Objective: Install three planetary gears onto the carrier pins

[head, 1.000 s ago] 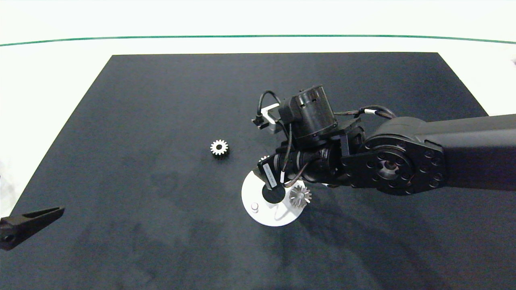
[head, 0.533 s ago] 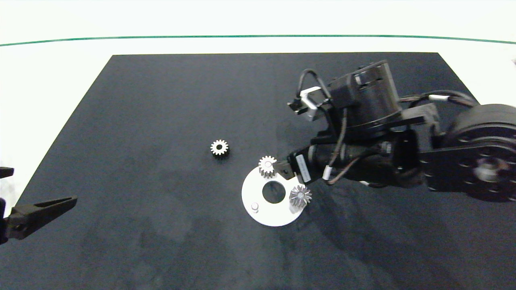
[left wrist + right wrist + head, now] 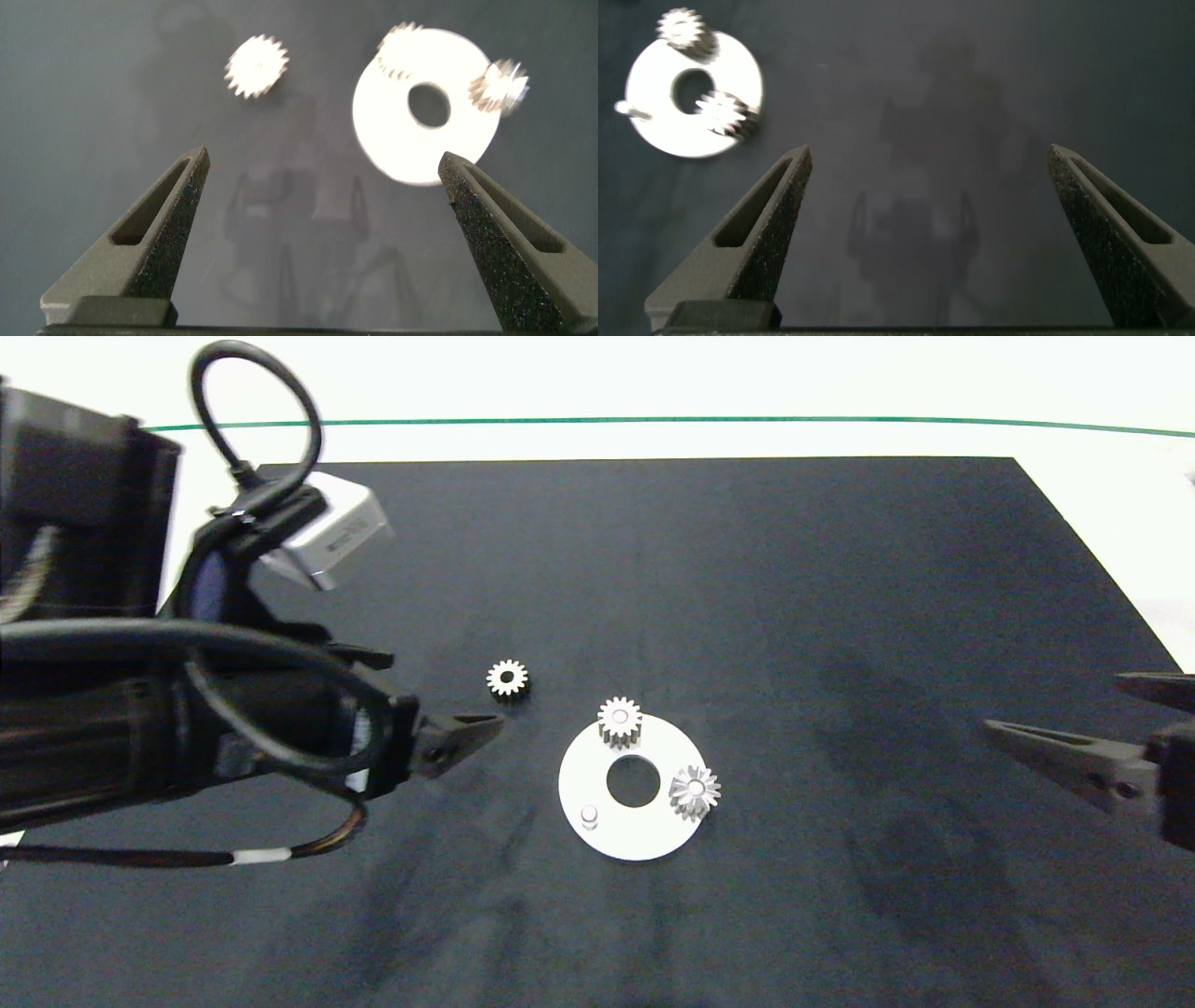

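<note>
The white carrier disc lies mid-mat with two planetary gears seated on its pins: one at the far side, one at the right. One bare carrier pin stands at the near left. A third gear lies loose on the mat, left of the disc. My left gripper hovers open just left of and nearer than the loose gear, empty, with the disc beyond it. My right gripper stands open and empty at the right edge, far from the disc.
A black mat covers the white table, which shows beyond the mat's far and side edges. A green line runs along the far side. The left arm's bulk and cables fill the left of the head view.
The right arm let go of the far gear on its pin and pulled back to the right edge. The left arm swung in from the left toward the loose gear.
</note>
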Motion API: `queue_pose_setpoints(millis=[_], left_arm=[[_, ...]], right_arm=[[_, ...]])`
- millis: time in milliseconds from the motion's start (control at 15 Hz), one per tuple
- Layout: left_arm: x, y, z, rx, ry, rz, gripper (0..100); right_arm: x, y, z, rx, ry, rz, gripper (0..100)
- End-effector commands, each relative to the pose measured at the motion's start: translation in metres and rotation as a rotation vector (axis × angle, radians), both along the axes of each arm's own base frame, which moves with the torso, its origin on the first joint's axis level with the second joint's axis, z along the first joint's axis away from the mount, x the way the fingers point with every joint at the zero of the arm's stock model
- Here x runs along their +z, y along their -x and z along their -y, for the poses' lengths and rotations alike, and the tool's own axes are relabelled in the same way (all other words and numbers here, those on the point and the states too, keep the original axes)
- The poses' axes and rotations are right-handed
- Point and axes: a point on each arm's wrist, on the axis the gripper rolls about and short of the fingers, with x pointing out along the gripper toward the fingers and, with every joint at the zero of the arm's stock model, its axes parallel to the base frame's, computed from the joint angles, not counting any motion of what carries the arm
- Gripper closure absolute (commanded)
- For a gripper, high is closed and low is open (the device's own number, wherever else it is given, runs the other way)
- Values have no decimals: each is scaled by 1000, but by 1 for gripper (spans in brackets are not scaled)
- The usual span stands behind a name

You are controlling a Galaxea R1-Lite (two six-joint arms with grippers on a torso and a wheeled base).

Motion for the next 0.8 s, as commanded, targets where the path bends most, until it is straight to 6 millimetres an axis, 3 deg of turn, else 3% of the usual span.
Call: queue_pose_setpoints(millis=[67,200,400,600,800], left_arm=[[-5,-58,65,-16,-10,-16,0],[5,-72,72,7,-16,-11,0],[5,-86,78,28,-54,-61,0],[-25,-106,97,55,-112,-103,0],[-31,-118,97,88,-95,-116,0]], right_arm=[[2,48,33,-35,-54,111,0],[-3,54,36,-12,-58,116,0],[-3,56,37,12,-39,126,0],[-4,59,38,33,-35,131,0],[-3,62,40,33,-40,143,0]])
